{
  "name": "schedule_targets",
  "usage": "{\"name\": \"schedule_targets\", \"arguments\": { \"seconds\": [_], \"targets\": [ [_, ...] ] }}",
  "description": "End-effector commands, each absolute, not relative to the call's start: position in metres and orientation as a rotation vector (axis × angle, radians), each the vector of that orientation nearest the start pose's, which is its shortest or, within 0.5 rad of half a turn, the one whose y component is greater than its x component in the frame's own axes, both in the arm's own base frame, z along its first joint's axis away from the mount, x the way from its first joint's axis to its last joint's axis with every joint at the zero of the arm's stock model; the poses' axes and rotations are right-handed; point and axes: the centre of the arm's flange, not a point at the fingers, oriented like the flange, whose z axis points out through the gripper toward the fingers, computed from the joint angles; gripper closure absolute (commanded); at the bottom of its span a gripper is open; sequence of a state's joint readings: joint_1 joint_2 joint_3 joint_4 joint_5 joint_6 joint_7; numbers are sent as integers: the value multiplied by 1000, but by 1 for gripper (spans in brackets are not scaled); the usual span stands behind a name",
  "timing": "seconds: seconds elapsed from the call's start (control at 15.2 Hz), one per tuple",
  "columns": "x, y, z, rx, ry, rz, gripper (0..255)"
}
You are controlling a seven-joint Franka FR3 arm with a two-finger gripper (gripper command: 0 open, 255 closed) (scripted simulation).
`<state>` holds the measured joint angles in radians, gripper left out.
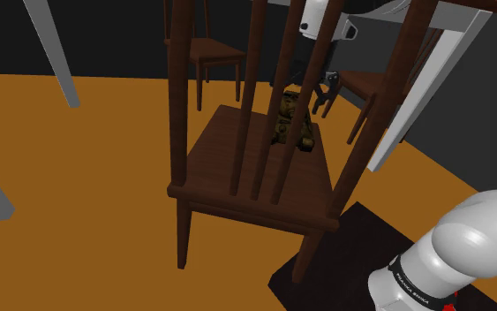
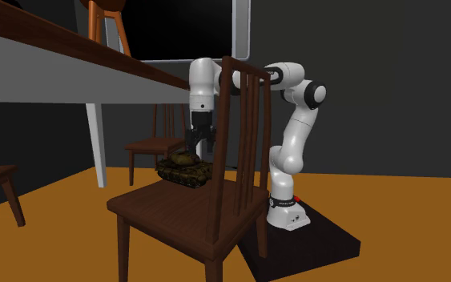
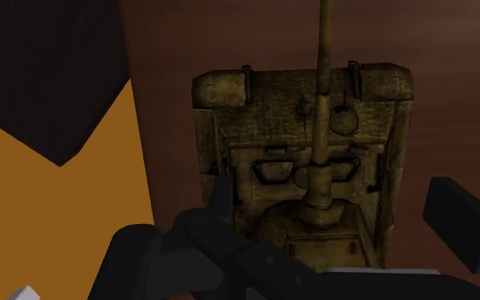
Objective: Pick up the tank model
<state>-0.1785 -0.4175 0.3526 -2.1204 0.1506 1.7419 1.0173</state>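
Note:
An olive-brown tank model (image 3: 315,162) stands on the dark wooden chair seat (image 2: 163,216), near the seat's far edge from the shoulder view. In that view the tank (image 1: 294,125) is partly hidden behind the chair's back slats. My black gripper (image 2: 197,144) hangs just above the tank (image 2: 183,169), pointing down. In the wrist view the gripper (image 3: 340,234) is open, with one finger (image 3: 222,204) on each side of the turret end and the gun barrel pointing away. I see no contact with the tank. From the shoulder the gripper (image 1: 324,99) shows between the slats.
The chair's tall back slats (image 1: 257,97) stand between the stand and the tank. A long table (image 2: 63,68) overhangs close beside the arm, with a white leg (image 2: 97,144). More wooden chairs (image 1: 213,55) stand on the orange floor (image 1: 70,168).

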Motion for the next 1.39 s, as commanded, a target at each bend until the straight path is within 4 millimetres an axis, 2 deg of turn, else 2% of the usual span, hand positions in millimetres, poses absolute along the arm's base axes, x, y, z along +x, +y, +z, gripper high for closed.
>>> {"name": "schedule_targets", "arguments": {
  "seconds": [0.0, 0.13, 0.2, 0.73, 0.79, 1.32],
  "targets": [
    [422, 127, 547, -2908, 1308, -50, 0],
    [422, 127, 547, -2908, 1308, -50, 0],
    [421, 127, 547, -2908, 1309, -49, 255],
    [416, 126, 542, -2909, 1309, -50, 255],
    [422, 127, 547, -2908, 1308, -50, 255],
    [422, 127, 589, -2908, 1308, -50, 255]
  ]
}}
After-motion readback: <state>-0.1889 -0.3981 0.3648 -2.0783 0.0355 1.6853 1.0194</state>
